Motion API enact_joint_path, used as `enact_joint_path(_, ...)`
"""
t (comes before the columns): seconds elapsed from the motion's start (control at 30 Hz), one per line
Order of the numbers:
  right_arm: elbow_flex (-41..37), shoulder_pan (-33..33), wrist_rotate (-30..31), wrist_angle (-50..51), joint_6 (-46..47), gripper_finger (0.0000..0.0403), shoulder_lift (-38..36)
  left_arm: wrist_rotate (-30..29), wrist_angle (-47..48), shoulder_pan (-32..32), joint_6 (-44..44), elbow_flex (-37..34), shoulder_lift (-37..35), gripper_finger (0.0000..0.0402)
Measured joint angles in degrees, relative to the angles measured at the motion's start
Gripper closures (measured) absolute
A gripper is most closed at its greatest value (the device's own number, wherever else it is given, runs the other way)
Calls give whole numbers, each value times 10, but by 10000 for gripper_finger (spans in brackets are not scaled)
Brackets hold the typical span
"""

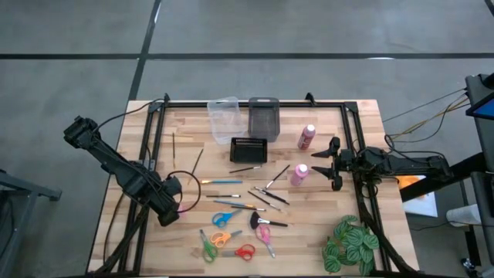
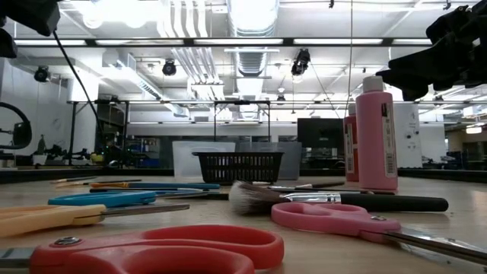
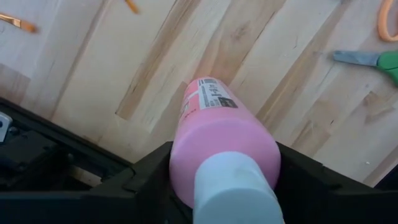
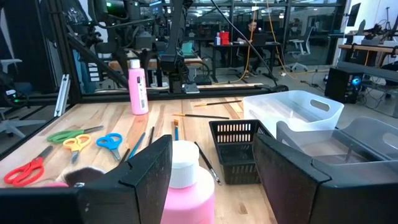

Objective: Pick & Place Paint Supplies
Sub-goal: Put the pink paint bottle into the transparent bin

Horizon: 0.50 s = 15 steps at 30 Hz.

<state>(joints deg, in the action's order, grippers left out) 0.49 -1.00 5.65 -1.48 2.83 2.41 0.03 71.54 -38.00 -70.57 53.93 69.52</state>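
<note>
My left gripper (image 1: pixel 174 206) points down at the table's near left, shut on a pink bottle (image 3: pixel 214 124) with a white cap (image 3: pixel 236 190). The right wrist view shows that bottle (image 4: pixel 138 87) upright on the wood. Two more pink bottles (image 1: pixel 299 174) (image 1: pixel 306 137) stand at centre right. Thin paintbrushes (image 1: pixel 262 197) and several scissors (image 1: pixel 224 218) lie flat in the middle and near part. My right gripper (image 1: pixel 333 164) waits open and level at the right, touching nothing; the nearer bottle (image 4: pixel 186 180) stands just beyond its fingers. My left gripper has the bottle's upper body, just below the cap, between its two fingers, one on each side (image 3: pixel 180 155) (image 3: pixel 273 158). The fingers come from above, pointing down along the upright bottle. The bottle's base (image 3: pixel 205 87) seems to be on the table.
A clear bin (image 1: pixel 224 116), a black bin (image 1: pixel 263 116) and a small black basket (image 1: pixel 248 150) stand at the far middle. A green leafy plant (image 1: pixel 351 245) sits at the near right. Black frame rails (image 1: pixel 150 139) run along the table's sides and far edge.
</note>
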Motion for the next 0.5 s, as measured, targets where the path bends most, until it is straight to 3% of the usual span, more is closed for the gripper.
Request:
enact_joint_path(0.17,0,0,0,0,0,181,0,0,0,0,0,0,0,194)
enact_joint_path(0.5,0,0,0,0,1,181,0,0,8,0,0,4,0,187)
